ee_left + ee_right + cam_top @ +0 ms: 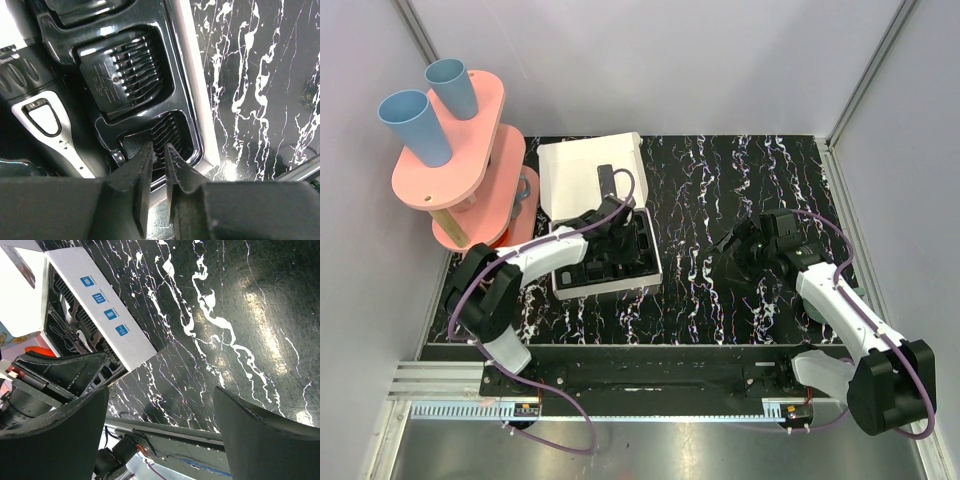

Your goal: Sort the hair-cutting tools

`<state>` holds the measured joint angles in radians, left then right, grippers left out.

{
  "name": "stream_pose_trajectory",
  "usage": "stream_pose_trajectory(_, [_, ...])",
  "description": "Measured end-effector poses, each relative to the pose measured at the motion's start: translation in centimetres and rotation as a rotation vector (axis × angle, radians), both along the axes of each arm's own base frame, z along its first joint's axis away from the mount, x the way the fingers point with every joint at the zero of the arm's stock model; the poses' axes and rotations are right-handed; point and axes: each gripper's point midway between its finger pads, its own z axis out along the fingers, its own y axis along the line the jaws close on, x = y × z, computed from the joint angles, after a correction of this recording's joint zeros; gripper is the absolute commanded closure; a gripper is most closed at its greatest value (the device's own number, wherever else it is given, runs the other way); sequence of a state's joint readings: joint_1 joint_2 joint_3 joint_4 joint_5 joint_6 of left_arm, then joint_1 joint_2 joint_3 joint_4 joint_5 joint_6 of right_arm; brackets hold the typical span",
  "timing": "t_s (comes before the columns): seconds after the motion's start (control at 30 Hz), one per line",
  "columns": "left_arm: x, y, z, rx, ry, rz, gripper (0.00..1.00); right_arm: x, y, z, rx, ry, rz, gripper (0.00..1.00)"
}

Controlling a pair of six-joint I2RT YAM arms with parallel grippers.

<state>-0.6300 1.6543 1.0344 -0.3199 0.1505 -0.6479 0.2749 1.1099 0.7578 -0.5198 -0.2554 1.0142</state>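
The white box (608, 290) holds a black moulded tray (176, 60). In the left wrist view the slim black clipper (46, 116), with a silver panel, lies in the tray's left slot. One black comb attachment (125, 75) sits in an upper pocket and another (169, 131) in the pocket below it. My left gripper (159, 150) hovers just above that lower comb. Its jaws are all but shut, with a thin gap and nothing between them; in the top view it (623, 238) is over the tray. My right gripper (160, 405) is wide open and empty over the marble table (732, 248).
The box lid (582, 172) stands open behind the tray. A pink three-tier stand (455, 165) with two blue cups (415, 125) is at the back left. The box's white side with blue labels (102, 305) faces the right gripper. Grey walls enclose the table.
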Motion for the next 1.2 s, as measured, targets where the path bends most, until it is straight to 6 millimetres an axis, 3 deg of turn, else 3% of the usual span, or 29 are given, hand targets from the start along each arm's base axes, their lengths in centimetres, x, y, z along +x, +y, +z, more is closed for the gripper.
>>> stream_pose_trajectory(0.03, [0.2, 0.0, 0.1, 0.004, -0.007, 0.0, 0.73, 0.0, 0.0, 0.0, -0.001, -0.001, 0.003, 0.08])
stream_pose_trajectory(0.07, [0.3, 0.1, 0.3, 0.009, -0.015, 0.004, 0.62, 0.0, 0.0, 0.0, -0.009, -0.007, 0.012, 0.07])
stream_pose_trajectory(0.13, [0.6, 0.4, 1.1, 0.02, -0.04, 0.008, 0.5, 0.0, -0.1, -0.2, -0.022, -0.017, 0.032, 0.08])
stream_pose_trajectory(0.17, [0.7, 0.6, 1.7, 0.023, -0.058, 0.012, 0.36, 0.1, -0.1, -0.3, -0.033, -0.023, 0.05, 0.08])
stream_pose_trajectory(0.27, [1.1, 1.7, 4.7, 0.028, -0.147, 0.045, 0.2, 0.7, 0.5, -0.8, -0.064, -0.021, 0.129, 0.09])
stream_pose_trajectory(0.43, [2.0, 5.4, 10.3, 0.07, -0.329, 0.192, 0.1, 2.5, 3.6, -1.5, -0.118, -0.032, 0.314, 0.12])
stream_pose_trajectory(0.5, [2.1, 7.4, 11.2, 0.103, -0.372, 0.28, 0.06, 3.2, 5.6, -1.8, -0.143, -0.047, 0.403, 0.13])
stream_pose_trajectory(0.57, [1.5, 9.7, 10.5, 0.157, -0.379, 0.366, 0.06, 3.6, 7.1, -2.2, -0.164, -0.056, 0.471, 0.13])
stream_pose_trajectory(0.63, [0.3, 12.1, 8.5, 0.227, -0.351, 0.436, 0.06, 4.0, 8.1, -2.7, -0.185, -0.063, 0.525, 0.13])
stream_pose_trajectory(0.77, [-3.1, 16.5, 3.8, 0.381, -0.266, 0.533, 0.04, 4.8, 8.6, -3.9, -0.222, -0.058, 0.591, 0.15])
stream_pose_trajectory(0.83, [-4.5, 18.3, 2.8, 0.425, -0.249, 0.577, 0.04, 5.3, 8.9, -4.4, -0.235, -0.061, 0.618, 0.18])
stream_pose_trajectory(1.07, [-5.6, 20.0, 3.8, 0.38, -0.301, 0.666, 0.02, 4.9, 10.4, -5.6, -0.245, -0.056, 0.713, 0.29])
stream_pose_trajectory(1.2, [-6.1, 20.4, 3.0, 0.388, -0.287, 0.673, 0.03, 3.7, 11.8, -6.1, -0.231, -0.046, 0.775, 0.35])
